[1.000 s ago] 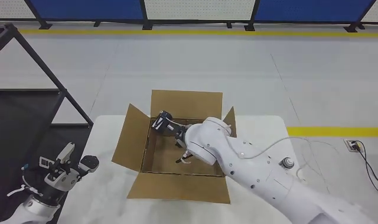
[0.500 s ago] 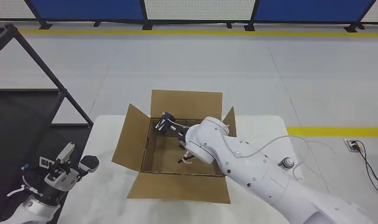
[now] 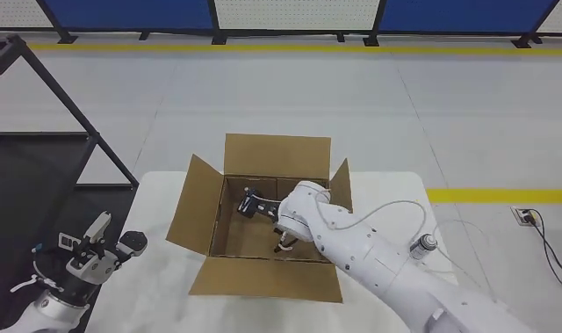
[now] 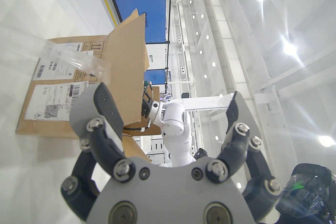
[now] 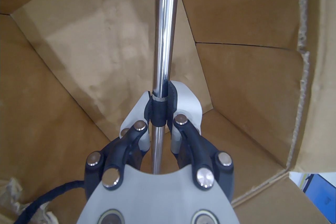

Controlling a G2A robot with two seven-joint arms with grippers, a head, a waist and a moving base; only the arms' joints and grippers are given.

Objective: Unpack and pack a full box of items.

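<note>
The rod is clamped in the right gripper inside the box, its long axis directed straight ahead toward the bottom, while the wide-open left gripper is placed well apart, near left.

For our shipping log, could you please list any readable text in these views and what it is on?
On the cardboard box side, white shipping labels: barcodes and print, too small to read.
Also on the box, handling symbols: pictograms, no words.
The metal rod in the right end effector: no markings visible.
</note>
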